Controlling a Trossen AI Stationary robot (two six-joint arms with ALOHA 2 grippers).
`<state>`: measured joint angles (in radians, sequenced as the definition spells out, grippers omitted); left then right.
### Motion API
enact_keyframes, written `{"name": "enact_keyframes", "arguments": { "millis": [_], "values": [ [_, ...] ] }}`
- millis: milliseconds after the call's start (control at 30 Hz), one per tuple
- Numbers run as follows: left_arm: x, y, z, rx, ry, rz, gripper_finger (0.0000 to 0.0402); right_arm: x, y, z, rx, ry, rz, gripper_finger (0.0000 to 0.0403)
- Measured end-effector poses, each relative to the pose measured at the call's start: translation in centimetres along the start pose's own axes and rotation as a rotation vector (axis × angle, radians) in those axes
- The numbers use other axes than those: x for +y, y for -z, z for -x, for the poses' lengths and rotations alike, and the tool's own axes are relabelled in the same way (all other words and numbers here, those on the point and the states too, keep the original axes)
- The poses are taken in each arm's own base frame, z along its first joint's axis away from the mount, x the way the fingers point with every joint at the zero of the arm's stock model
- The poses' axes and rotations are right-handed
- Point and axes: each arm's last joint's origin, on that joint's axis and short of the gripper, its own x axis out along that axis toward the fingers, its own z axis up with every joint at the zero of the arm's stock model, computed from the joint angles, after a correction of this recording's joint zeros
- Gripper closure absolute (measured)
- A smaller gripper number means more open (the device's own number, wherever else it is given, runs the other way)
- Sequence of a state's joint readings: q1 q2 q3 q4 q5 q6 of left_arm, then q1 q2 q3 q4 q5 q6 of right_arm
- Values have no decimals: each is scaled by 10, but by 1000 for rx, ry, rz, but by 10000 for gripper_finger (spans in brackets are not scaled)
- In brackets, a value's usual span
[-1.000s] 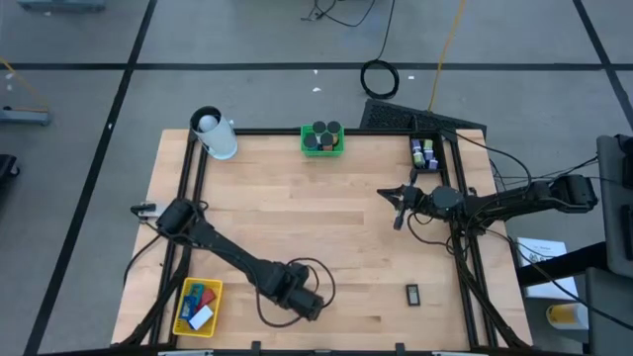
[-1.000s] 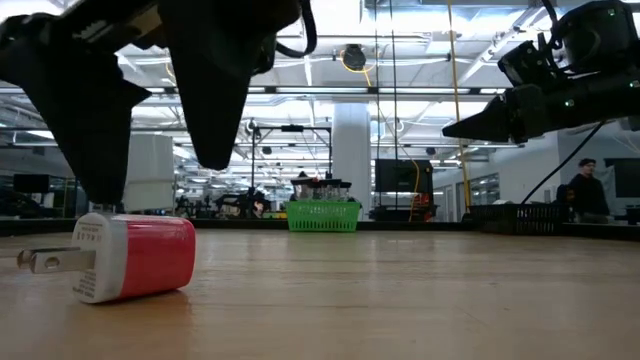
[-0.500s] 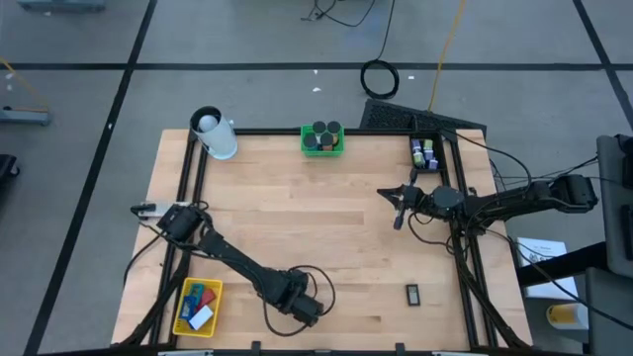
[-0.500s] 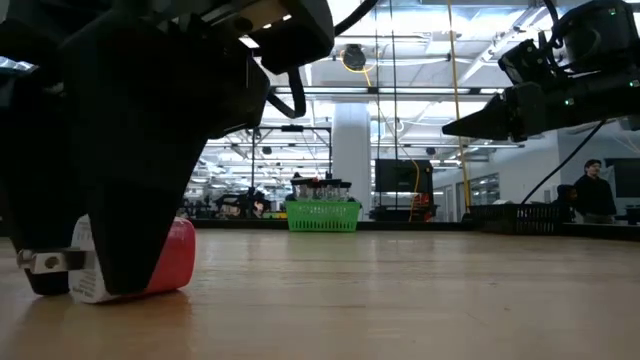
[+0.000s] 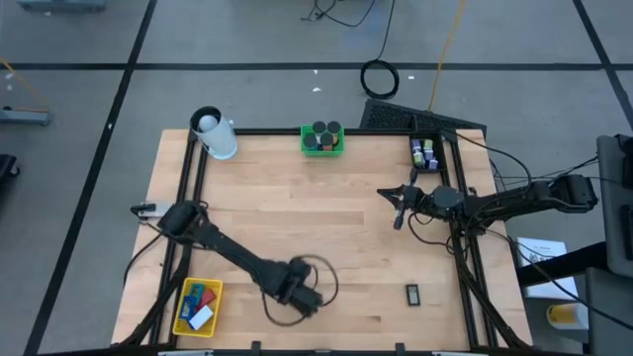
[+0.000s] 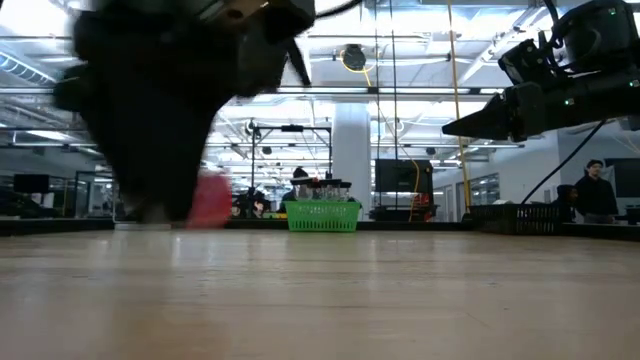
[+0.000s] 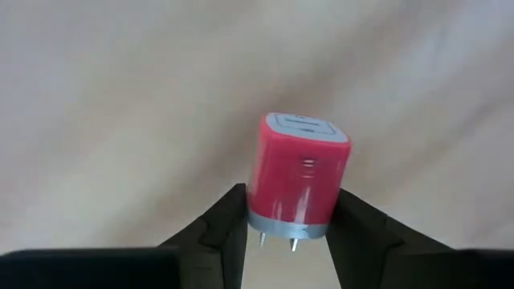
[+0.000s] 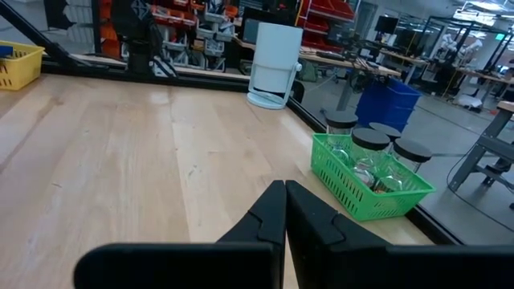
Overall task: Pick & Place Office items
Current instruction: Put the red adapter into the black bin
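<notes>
A red charger plug (image 7: pixel 299 181) with a grey prong end lies between the fingers of my left gripper (image 7: pixel 291 221), which points down at the table's near middle (image 5: pixel 302 297) and grips it. In the low view the plug is a red blur (image 6: pixel 210 197) beside the dark gripper (image 6: pixel 160 150); I cannot tell whether it is clear of the table. My right gripper (image 5: pixel 399 206) hangs level and shut (image 8: pixel 285 210) over the table's right side, holding nothing. My left gripper pinches the red plug between its two fingers, at the two sides of the grey prong end (image 7: pixel 265 217). The fingers come from above, pointing down. The plug's red body and flat socket face (image 7: pixel 305 124) stick out past the fingertips.
A yellow basket (image 5: pixel 198 307) with red, blue and white blocks sits at the near left corner. A green basket (image 5: pixel 321 140) of black-lidded jars and a white cylinder (image 5: pixel 216 135) stand at the far edge. A small dark piece (image 5: pixel 412 293) lies near right. A person (image 6: pixel 597 190) stands beyond the table.
My left gripper has come down around the red plug, rolled at the wrist and narrowed its fingers onto it. It has then shifted a little toward the table's far edge. The plug has left the spot where it lay and shows smaller and farther off in the low view.
</notes>
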<state>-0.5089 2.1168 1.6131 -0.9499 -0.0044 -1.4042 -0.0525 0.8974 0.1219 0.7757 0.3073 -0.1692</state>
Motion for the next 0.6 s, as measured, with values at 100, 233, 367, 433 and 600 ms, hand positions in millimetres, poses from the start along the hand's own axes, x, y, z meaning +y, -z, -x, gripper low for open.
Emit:
{"name": "enact_keyframes", "arguments": {
  "millis": [100, 233, 367, 433, 600],
  "values": [
    [11, -22, 18, -149, -52, -103, 258, 0, 0, 0, 1, 0, -9, 403],
    [21, -63, 23, -292, -133, -341, 258, 0, 1, 0, 6, -1, -34, 403],
    [31, -112, 13, -502, -209, -546, 258, 0, 2, 0, 23, -3, -79, 403],
    [37, -137, 2, -575, -176, -621, 258, 1, 3, 0, 32, -11, -106, 403],
    [60, -181, -28, -707, 152, -753, 258, 4, 8, 0, 76, -88, -190, 403]
  ]
}}
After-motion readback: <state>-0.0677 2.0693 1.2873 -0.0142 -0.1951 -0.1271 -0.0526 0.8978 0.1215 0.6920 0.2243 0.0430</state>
